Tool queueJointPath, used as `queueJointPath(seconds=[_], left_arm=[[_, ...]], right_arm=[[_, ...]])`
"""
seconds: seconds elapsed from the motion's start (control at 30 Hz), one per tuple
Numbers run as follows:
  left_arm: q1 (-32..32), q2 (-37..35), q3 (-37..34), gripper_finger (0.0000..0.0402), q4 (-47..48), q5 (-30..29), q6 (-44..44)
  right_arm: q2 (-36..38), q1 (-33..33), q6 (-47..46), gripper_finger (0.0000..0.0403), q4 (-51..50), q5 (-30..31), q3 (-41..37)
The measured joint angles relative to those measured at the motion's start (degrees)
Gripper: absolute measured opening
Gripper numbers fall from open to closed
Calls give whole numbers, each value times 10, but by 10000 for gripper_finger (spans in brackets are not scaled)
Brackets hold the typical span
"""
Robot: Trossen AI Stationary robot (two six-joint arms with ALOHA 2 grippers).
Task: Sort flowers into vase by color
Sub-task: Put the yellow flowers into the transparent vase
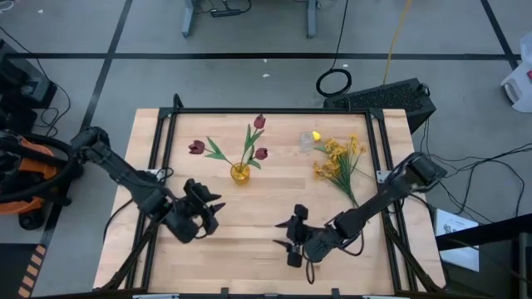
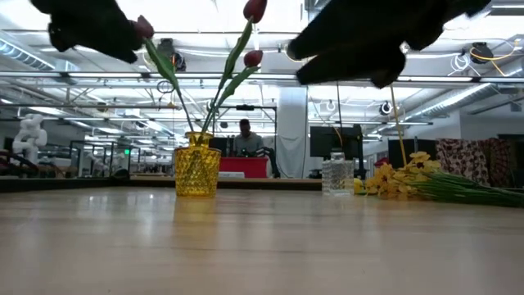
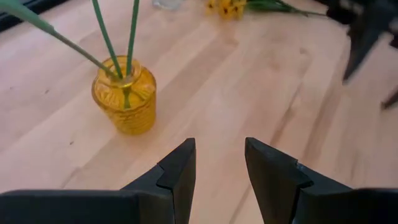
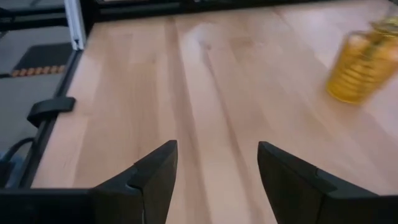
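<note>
While three red tulips [image 1: 258, 139] stand in the yellow vase [image 1: 239, 174] mid-bench, yellow flowers [image 1: 339, 159] lie toward the right edge beside a clear vase [image 1: 307, 142]. Over the middle of the bench, the left gripper [image 1: 212, 212] and right gripper [image 1: 289, 235] hover, jaws spread, holding nothing.

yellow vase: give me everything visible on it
The yellow vase is a small amber jar of textured, see-through glass with a narrower neck, as the low view shows. It stands upright on the wooden table, left of centre toward the far side. Three green stems rise from its mouth and fan out, carrying the dark red tulips. Neither gripper touches it; the clear vase stands apart to its right.
</note>
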State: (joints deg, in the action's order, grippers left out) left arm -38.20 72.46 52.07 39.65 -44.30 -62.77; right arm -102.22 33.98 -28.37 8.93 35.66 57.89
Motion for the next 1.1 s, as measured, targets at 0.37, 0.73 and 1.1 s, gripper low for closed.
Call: queueJointPath(seconds=[0.37,0.73,1.1], left_arm=[[-56,75,0,144,-79,-81,-27],[-45,158,0,144,-169,-82,-23],[-42,161,0,144,-204,-72,-13]], right_arm=[[139,-15,-75,215,-312,1,0],[183,-52,-332,215,-665,-78,0],[183,-70,-505,207,-853,-58,-14]])
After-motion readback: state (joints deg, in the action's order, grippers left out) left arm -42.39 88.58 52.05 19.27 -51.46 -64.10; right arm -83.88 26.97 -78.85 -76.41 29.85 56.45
